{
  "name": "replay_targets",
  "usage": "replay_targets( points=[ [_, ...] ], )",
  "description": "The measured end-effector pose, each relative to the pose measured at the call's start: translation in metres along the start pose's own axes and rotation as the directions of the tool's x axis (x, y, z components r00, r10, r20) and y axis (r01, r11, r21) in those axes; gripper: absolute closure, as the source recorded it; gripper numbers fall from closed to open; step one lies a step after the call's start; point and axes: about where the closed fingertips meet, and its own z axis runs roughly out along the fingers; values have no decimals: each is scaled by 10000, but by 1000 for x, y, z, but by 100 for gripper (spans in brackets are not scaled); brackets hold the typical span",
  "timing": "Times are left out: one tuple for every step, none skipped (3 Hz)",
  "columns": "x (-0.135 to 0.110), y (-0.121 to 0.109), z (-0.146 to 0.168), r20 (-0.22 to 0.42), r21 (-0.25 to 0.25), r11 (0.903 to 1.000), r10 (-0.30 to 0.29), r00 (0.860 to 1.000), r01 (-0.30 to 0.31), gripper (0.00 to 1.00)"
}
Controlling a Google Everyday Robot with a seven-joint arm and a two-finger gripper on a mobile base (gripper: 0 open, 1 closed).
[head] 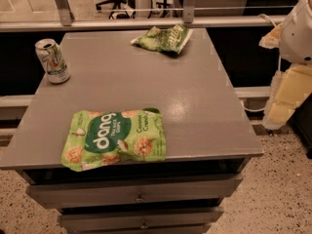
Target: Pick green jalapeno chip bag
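The green jalapeno chip bag [163,38] is small, wrinkly and mottled green with pale slanted lettering. It lies flat at the far edge of the grey cabinet top [195,96], right of centre. My gripper [286,97] hangs off the right side of the cabinet, beyond its edge and below the white arm housing [298,30]. It is well to the right of the bag and nearer to me, and it touches nothing.
A larger lime-green "dang" bag [116,139] lies at the near left of the top. A drink can [52,60] stands upright at the far left edge. Drawers [136,191] sit below the front edge. A rail [146,23] runs behind the cabinet.
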Motion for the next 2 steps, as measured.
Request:
replay_targets(
  points=[
    [-1, -2, 2, 63, 29, 10000, 12, 10000, -12, 0],
    [-24, -45, 36, 1326, 483, 9984, 241, 9909, -308, 0]
  ],
)
